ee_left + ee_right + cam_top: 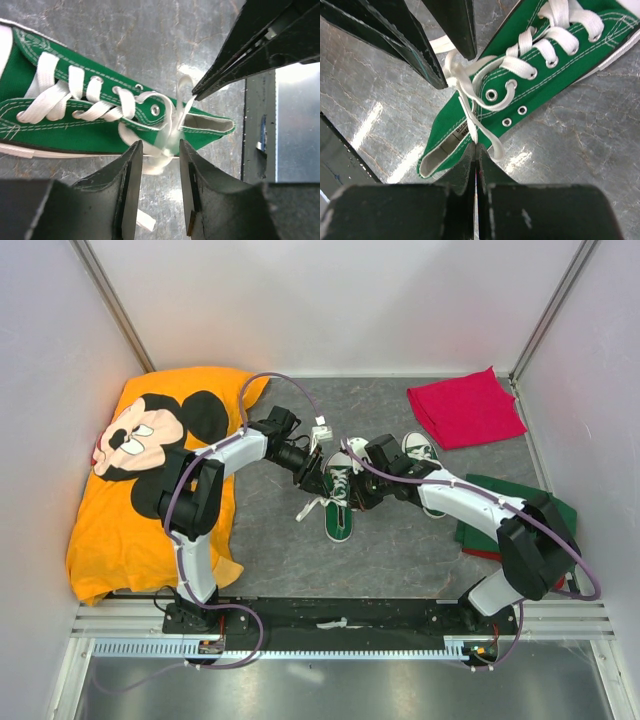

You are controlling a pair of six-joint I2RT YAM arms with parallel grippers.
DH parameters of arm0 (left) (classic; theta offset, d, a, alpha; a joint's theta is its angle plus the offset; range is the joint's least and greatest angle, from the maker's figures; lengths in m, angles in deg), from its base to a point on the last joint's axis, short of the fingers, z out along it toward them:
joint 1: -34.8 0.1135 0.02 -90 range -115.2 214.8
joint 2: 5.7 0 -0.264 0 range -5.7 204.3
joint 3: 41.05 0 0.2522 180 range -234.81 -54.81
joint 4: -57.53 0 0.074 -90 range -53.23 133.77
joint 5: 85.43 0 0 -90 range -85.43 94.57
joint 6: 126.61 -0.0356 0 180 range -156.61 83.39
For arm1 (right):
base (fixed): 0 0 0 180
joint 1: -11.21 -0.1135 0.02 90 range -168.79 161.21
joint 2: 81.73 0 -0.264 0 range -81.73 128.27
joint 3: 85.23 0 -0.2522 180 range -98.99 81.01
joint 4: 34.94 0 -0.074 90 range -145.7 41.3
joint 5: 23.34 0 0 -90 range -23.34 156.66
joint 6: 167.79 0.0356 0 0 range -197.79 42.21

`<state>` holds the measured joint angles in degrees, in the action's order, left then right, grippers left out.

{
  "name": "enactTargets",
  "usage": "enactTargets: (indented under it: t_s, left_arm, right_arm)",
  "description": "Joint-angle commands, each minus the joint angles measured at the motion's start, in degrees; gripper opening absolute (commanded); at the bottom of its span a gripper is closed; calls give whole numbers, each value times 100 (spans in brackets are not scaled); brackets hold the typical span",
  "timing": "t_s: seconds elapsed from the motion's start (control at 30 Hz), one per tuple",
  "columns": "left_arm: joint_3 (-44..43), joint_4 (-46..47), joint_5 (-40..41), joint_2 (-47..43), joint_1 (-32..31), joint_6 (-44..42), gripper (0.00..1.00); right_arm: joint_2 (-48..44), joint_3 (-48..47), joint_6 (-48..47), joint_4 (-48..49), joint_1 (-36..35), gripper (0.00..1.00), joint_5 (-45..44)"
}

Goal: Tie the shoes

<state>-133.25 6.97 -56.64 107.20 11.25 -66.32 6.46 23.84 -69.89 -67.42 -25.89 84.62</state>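
Green canvas is catching our eye at the middle of the desk (270,540), where we are seeing one green sneaker (338,520) lying with its heel opening turned toward the near edge and its white toe cap toward the far edge. Both arms are meeting over it from either side. We are finding the left claw (159,149) standing partly open just beside the top eyelets: its two fingers (127,185) are sitting apart, and a strand of the white lace (169,127) is running through the gap between them without being pinched. The right claw (476,150) is pressing fully closed, and we are seeing it nipping a strand of that lace at its very tip, over the heel opening. A loose lace end is trailing on the desk on the sneaker's left side. The second sneaker (421,447) is lying just beside the first, toward the right edge, with much of it hidden under the right arm. We are also noticing a red cloth (465,408) near the far right corner, a folded green cloth (500,483) at the right edge beneath the right arm, and an orange cartoon-mouse cloth (120,530) covering the left edge.
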Motion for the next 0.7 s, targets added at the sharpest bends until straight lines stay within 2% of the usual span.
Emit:
enactTargets:
  t_s: [0.0,0.27,0.43,0.53,0.67]
  left_arm:
    - [-190,-12,-400,-49,0,124,43]
    - [-120,-91,-173,-75,-79,-61,45]
    - [-128,102,39,-32,-106,106,41]
    - [-163,155,144,-23,-132,124,33]
    - [-111,155,75,-102,-141,106,13]
  right_arm:
    - [-310,118,-69,-18,10,0,-11]
    - [-240,83,-78,-9,19,0,-11]
    - [-223,83,-69,-9,19,0,15]
    - [-231,109,-78,-9,28,0,6]
    - [-240,136,-78,0,28,0,32]
